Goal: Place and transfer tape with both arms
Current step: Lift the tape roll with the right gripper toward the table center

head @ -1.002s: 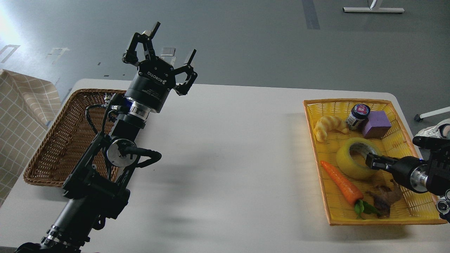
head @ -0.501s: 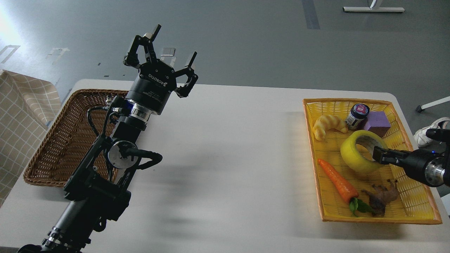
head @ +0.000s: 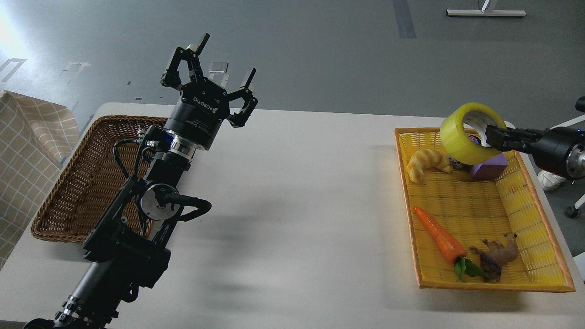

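The tape [head: 459,139], a translucent yellow roll with a grey-white core, hangs in the air above the far end of the yellow basket [head: 525,219]. My right gripper [head: 492,136] comes in from the right edge and is shut on the roll's rim, one finger inside the core. My left gripper [head: 224,59] is raised over the table's far left side, near the brown wicker basket [head: 77,183]. Its fingers are spread open and hold nothing.
The yellow basket holds a croissant [head: 427,163], a purple block [head: 490,167], a carrot [head: 439,237], a small brown toy animal [head: 496,257] and a jar mostly hidden behind the tape. The white table [head: 297,205] lies between the two baskets. A checked cloth [head: 23,151] hangs at the left edge.
My right gripper has lifted the tape out of the yellow basket, up and toward its far end. The left arm has barely moved.
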You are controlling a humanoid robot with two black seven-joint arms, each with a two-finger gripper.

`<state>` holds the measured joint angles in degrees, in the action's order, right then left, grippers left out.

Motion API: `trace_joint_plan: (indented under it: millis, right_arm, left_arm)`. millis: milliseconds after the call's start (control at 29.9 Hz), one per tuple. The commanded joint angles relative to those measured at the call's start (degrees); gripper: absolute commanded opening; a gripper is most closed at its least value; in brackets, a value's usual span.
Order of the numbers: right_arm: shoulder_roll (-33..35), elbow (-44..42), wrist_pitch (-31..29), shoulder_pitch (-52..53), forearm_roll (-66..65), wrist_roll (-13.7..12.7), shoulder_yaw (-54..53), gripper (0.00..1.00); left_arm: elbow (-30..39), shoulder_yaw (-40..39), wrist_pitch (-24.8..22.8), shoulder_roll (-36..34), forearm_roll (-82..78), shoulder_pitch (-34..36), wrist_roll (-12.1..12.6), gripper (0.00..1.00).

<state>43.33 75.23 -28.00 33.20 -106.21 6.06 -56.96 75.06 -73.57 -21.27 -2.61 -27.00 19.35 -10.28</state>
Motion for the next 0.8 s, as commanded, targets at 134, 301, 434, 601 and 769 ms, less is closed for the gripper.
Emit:
trace_joint_plan:
  millis: [134, 301, 434, 601, 769]
  right_arm:
    - [-7.9, -0.52, 0.0, 12.76, -0.58, -0.79, 13.71, 0.24]
    - [-15.8, -4.38, 0.0, 15.92, -0.67, -0.96, 17.23, 0.24]
    - [-20.64, -7.99, 0.0, 19.61, -1.11, -0.87, 21.79, 0.24]
    - [-26.88, -12.2, 0.0, 21.9, -1.63, -0.87, 25.49, 0.24]
    - [-31.89, -15.02, 0.0, 21.99, -3.04, -0.87, 27.16, 0.24]
  left_arm:
    - [0.0, 0.01, 0.08, 0.33, 0.01, -0.01, 0.0, 0.98]
    - [0.0, -0.08, 0.52, 0.33, 0.01, -0.01, 0.0, 0.98]
    - [0.0, -0.69, 0.52, 0.42, 0.01, -0.1, 0.0, 0.98]
    - [0.0, -0.78, 0.52, 0.42, 0.01, -0.1, 0.0, 0.98]
    - [0.0, -0.96, 0.52, 0.33, 0.01, -0.1, 0.0, 0.98]
